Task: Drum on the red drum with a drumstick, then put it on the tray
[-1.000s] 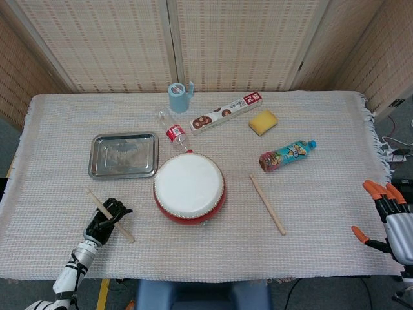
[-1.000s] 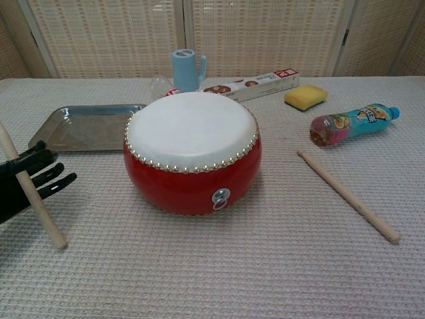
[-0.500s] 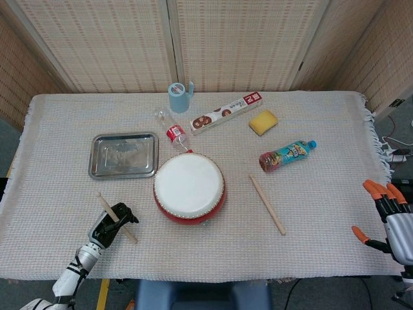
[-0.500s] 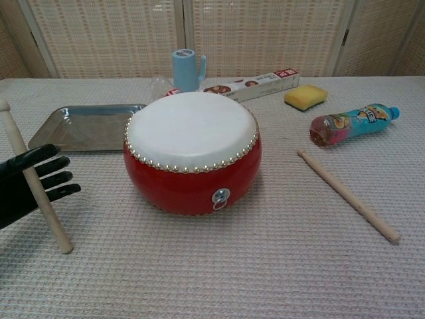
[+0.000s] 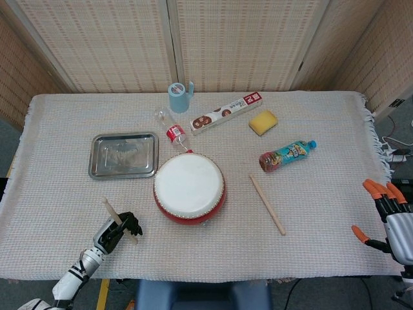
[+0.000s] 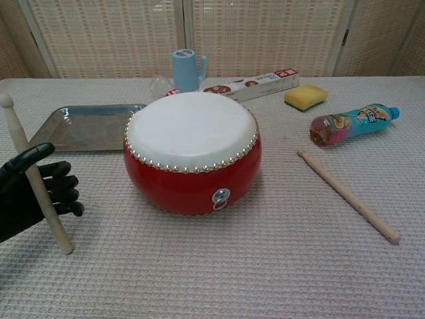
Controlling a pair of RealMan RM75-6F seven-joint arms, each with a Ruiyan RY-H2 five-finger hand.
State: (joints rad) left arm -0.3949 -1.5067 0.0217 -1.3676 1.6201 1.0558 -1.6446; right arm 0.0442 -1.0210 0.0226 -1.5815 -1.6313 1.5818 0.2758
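- Shifting sideways and tilting more upright since earlier, the stick [image 6: 34,174] is sitting clamped in the left hand [image 6: 30,197].
- Right hand [image 5: 389,213] is resting off-table, fingers apart, beside the cloth edge.
- Drum [image 5: 189,188] is standing near the tray [image 5: 124,155].

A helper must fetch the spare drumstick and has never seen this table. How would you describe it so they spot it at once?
Find the red drum with the white top in the middle of the table. The spare drumstick lies flat on the cloth to its right, below the colourful drink bottle. The other stick is in the black left hand.
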